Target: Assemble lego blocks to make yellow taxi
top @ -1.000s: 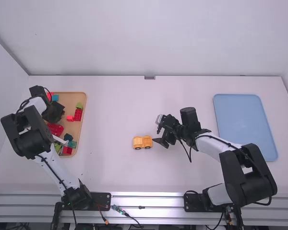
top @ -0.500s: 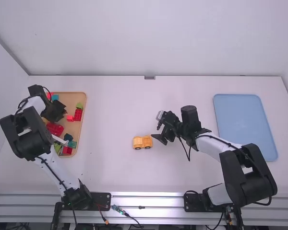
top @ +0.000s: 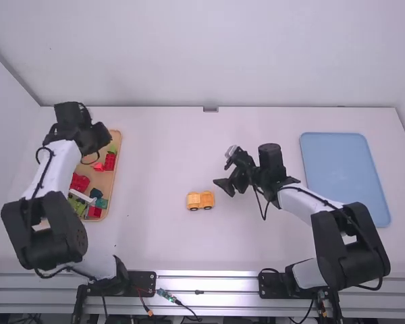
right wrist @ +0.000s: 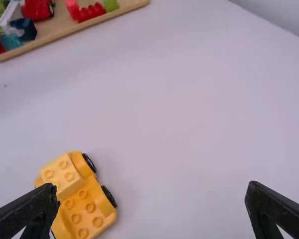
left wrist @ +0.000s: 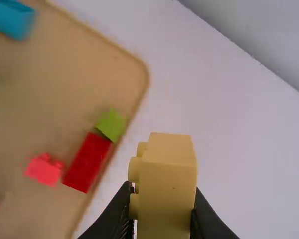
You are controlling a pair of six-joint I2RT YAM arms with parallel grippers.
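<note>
L gripper [top: 100, 137] has shifted since the last frame: out toward the wood tray's far right corner, L forearm swung out too; R gripper [top: 224, 174] has edged a bit away from the yellow car [top: 200, 201]. Car's in the same spot on the white table [top: 155, 162], btwn the two arms, R gripper near it, not touching. Car's long axis runs L-R across the high view, wheels down; can't tell which end is the front.

L wrist view: fingers clamped on 1 pale yellow block [left wrist: 167, 184], held off the table; long axis runs outward from the fingers, studs face sideways, toward the wood tray [left wrist: 112, 89]. R wrist view: R gripper's fingers wide apart, nothing btwn them; car's studs face up, w/ 1 raised block [right wrist: 62, 174] at the end nearer the tray.

High view also has the blue tray [top: 344, 177], far R, well apart from the car.

Counts: 1 car, w/ 2 wheels clear on one side; 1 held block; 2 trays. Tray bits in L wrist view incl. 1 long red brick [left wrist: 87, 162], 1 small pinkish-red block [left wrist: 44, 169], 1 green block [left wrist: 111, 123] at the brick's end, 1 blue block [left wrist: 12, 19].
</note>
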